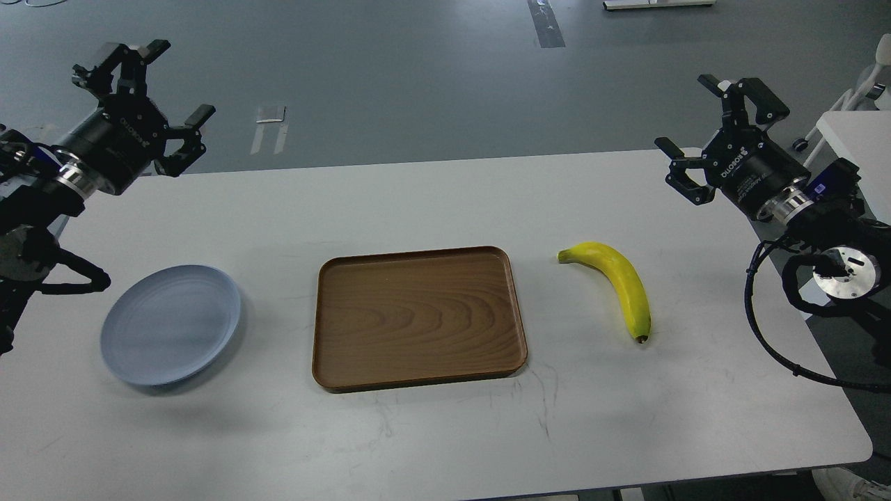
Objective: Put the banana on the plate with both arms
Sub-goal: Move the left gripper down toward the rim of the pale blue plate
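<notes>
A yellow banana (pixel 618 284) lies on the white table to the right of the wooden tray, greenish stem end at upper left, dark tip at lower right. The pale blue-grey plate (pixel 170 323) sits at the table's left, bare. My left gripper (pixel 143 90) is open and empty, raised at the far left, well above and behind the plate. My right gripper (pixel 713 129) is open and empty, raised at the far right, above and to the right of the banana.
A rectangular brown wooden tray (pixel 418 316) lies in the middle between plate and banana. The white table (pixel 445 431) ends at a front edge and a right edge. A black cable (pixel 759 327) loops from my right arm. Grey floor lies beyond.
</notes>
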`<state>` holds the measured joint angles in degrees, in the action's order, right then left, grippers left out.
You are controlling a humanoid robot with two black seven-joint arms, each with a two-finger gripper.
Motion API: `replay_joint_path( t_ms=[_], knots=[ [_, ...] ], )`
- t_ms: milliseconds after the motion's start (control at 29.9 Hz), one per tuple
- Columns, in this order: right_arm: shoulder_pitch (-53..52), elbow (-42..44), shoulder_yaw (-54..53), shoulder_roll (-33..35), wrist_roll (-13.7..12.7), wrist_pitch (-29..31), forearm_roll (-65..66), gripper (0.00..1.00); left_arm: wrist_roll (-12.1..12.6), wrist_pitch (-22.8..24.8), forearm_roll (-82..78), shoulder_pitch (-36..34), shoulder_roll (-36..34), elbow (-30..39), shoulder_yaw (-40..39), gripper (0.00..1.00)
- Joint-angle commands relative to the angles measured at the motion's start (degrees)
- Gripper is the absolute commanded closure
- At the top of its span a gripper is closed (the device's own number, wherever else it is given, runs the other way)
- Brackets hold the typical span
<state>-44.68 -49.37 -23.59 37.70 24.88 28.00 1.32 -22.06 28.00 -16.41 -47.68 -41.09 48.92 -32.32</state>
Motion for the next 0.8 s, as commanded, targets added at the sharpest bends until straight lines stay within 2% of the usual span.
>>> replay_joint_path(
  t_ms=[0,33,67,134,234,301,368,435,535,602,635,702,769],
  knots=[
    [-0.06,-0.03,0.03,0.09,-0.01,0.00,0.00,0.00,-3.32,0.00,-13.80,-2.77,-7.05,6.70,-0.47,0.02],
    [-0.15,-0.03,0.12,0.09,-0.01,0.00,0.09,0.00,-5.42,0.00,-19.05,-3.73,-10.12,10.63,-0.47,0.02],
    [-0.15,-0.03,0.12,0.18,0.08,0.00,0.09,0.00,-5.94,0.00,-21.71,-4.26,-11.36,12.59,-0.47,0.02],
    [-0.15,-0.03,0.12,0.27,0.08,0.00,0.09,0.00,-5.94,0.00,-33.01,-5.40,-15.49,19.87,-0.47,0.02],
    [-0.15,-0.03,0.21,0.35,0.08,0.00,0.09,0.00,-5.94,0.00,-43.50,-5.50,-17.88,24.90,-0.73,0.02],
    [-0.23,-0.11,0.21,0.62,0.08,0.00,0.09,0.00,-5.94,0.00,-56.30,-5.50,-19.20,29.55,-0.47,0.02],
    [-0.58,-0.12,0.21,0.71,0.08,0.00,0.09,0.00,-5.94,0.00,-65.88,-4.97,-18.94,30.36,0.06,0.02],
    [-0.76,-0.12,0.21,0.71,0.08,0.00,0.18,0.00,-5.94,0.00,-71.57,-4.27,-18.50,30.36,0.41,0.02],
    [-0.85,-0.03,0.21,0.62,0.17,0.00,0.35,0.00,-5.94,0.00,-81.58,-1.98,-18.32,27.56,6.11,0.02],
    [-0.85,-0.03,0.21,0.71,0.26,0.00,0.44,0.00,-5.94,-0.83,-82.82,-1.89,-16.31,20.29,11.72,0.02],
    [-0.85,-0.03,0.21,0.71,0.26,0.00,0.44,0.00,-5.94,-0.84,-82.82,-1.89,-16.30,20.25,11.75,0.02],
    [-0.85,-0.03,-0.23,1.14,0.26,0.00,0.35,0.00,-5.94,-1.63,-82.91,-1.81,-13.59,14.57,15.16,0.02],
    [-0.76,-0.11,-0.49,1.50,0.34,0.00,0.35,0.00,-5.94,-1.98,-83.08,-1.37,-12.96,12.27,15.70,0.02]
  ],
)
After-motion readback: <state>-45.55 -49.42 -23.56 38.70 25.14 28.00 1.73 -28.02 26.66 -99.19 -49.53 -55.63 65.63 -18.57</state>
